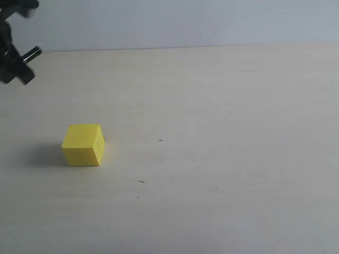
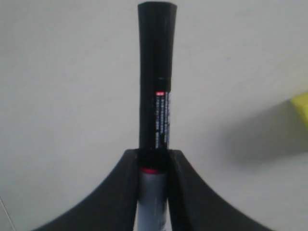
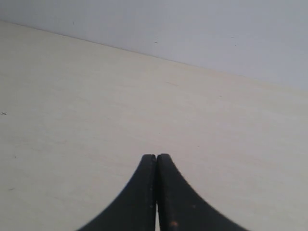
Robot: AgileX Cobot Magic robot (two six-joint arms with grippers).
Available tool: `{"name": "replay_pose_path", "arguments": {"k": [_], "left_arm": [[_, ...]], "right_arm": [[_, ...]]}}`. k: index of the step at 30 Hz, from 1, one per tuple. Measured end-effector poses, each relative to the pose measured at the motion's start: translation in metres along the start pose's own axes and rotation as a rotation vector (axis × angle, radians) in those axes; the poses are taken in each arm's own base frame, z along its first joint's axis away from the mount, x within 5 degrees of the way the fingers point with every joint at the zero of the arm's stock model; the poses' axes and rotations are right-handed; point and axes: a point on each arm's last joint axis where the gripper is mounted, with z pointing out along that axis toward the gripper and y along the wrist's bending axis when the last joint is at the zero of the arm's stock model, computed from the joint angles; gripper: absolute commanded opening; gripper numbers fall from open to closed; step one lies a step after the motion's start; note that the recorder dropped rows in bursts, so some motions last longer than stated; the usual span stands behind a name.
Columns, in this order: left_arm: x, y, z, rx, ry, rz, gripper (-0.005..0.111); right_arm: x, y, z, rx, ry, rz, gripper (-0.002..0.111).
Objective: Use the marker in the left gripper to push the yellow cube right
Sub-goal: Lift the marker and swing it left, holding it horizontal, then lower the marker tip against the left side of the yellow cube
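The yellow cube (image 1: 83, 145) rests on the pale table at the left of the exterior view; only a corner of the cube (image 2: 301, 106) shows in the left wrist view. My left gripper (image 1: 11, 61) hangs at the top left corner, well above and behind the cube, apart from it. It is shut on the marker (image 2: 156, 86), whose black end (image 1: 30, 54) sticks out past the jaws. In its wrist view the gripper (image 2: 154, 156) clamps the marker where black meets white barrel. My right gripper (image 3: 156, 158) is shut on nothing and is not seen in the exterior view.
The pale wooden table (image 1: 222, 159) stretches to the right of the cube, with a grey wall (image 1: 185, 21) behind its far edge. Small dark specks (image 1: 140, 181) lie on the surface.
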Motion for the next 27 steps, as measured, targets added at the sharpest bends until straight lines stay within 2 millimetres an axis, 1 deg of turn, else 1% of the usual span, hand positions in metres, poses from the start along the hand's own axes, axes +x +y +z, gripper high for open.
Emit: {"name": "replay_pose_path", "arguments": {"k": [3, 5, 7, 10, 11, 13, 15, 17, 21, 26, 27], "left_arm": [[0.021, 0.015, 0.026, -0.002, 0.015, 0.056, 0.000], [0.032, 0.021, 0.038, -0.002, 0.017, 0.142, 0.000], [0.037, 0.023, 0.044, -0.002, 0.015, 0.239, 0.000], [0.042, 0.016, 0.051, 0.021, 0.011, 0.452, 0.000], [0.045, 0.013, 0.054, 0.042, 0.014, 0.578, 0.000], [0.052, 0.007, 0.059, 0.081, 0.031, 0.772, 0.000], [0.059, 0.002, 0.066, 0.120, 0.052, 0.924, 0.000], [0.062, 0.001, 0.074, 0.145, 0.061, 0.977, 0.000], [0.066, 0.003, 0.082, 0.200, 0.035, 0.984, 0.000], [0.065, -0.004, 0.091, 0.286, -0.038, 1.002, 0.000], [0.065, -0.006, 0.095, 0.305, -0.049, 1.002, 0.000]], "right_arm": [[0.000, 0.000, 0.000, 0.000, 0.000, 0.000, 0.000], [0.000, 0.000, 0.000, 0.000, 0.000, 0.000, 0.000], [0.000, 0.000, 0.000, 0.000, 0.000, 0.000, 0.000], [0.000, 0.000, 0.000, 0.000, 0.000, 0.000, 0.000], [0.000, 0.000, 0.000, 0.000, 0.000, 0.000, 0.000], [0.000, 0.000, 0.000, 0.000, 0.000, 0.000, 0.000], [0.000, 0.000, 0.000, 0.000, 0.000, 0.000, 0.000], [0.000, 0.000, 0.000, 0.000, 0.000, 0.000, 0.000], [0.000, 0.000, 0.000, 0.000, 0.000, 0.000, 0.000], [0.000, 0.000, 0.000, 0.000, 0.000, 0.000, 0.000], [0.000, 0.000, 0.000, 0.000, 0.000, 0.000, 0.000]]}}
